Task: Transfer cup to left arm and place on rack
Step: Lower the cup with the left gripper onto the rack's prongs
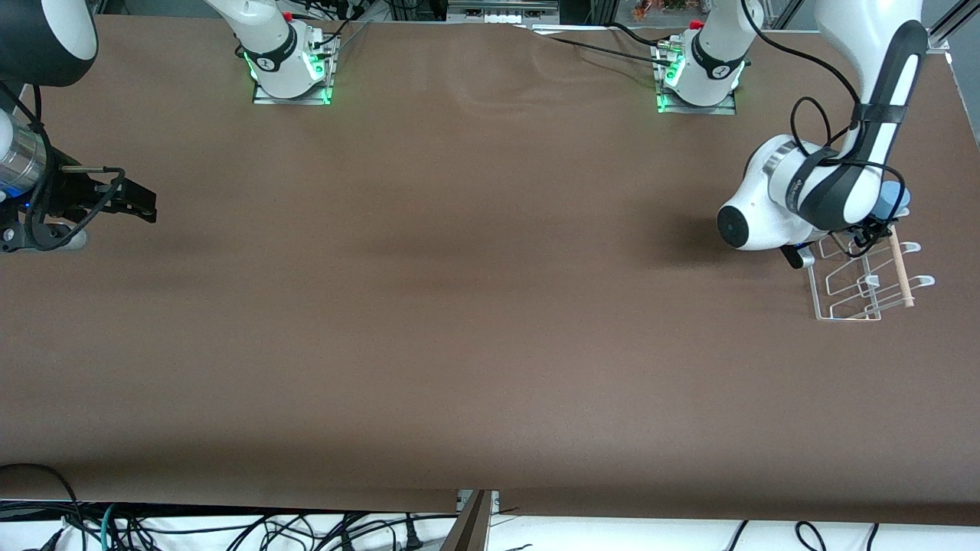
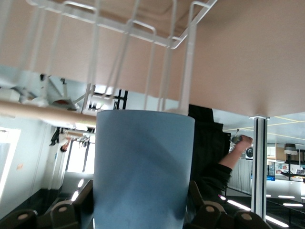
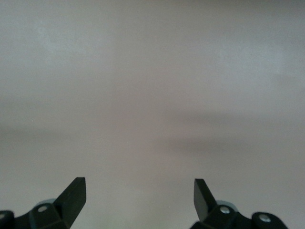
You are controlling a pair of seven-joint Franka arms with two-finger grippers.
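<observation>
The light-blue cup (image 2: pixel 143 167) is clamped between the black fingers (image 2: pixel 82 201) of my left gripper (image 2: pixel 141 202). In the front view the cup (image 1: pixel 896 200) peeks out from under the left arm's white wrist (image 1: pixel 796 195), right at the rack's end farther from the front camera. The white wire rack (image 1: pixel 861 287) with its wooden dowel (image 1: pixel 901 269) stands at the left arm's end of the table. In the left wrist view the rack's wires (image 2: pixel 157 38) and the dowel (image 2: pixel 43 114) lie close to the cup's rim. My right gripper (image 1: pixel 144 203) is open and empty (image 3: pixel 139 195) over bare table at the right arm's end.
The brown table (image 1: pixel 459 306) carries nothing else. Both arm bases (image 1: pixel 287 61) stand along its edge farthest from the front camera. Cables hang below the table's front edge (image 1: pixel 475 497).
</observation>
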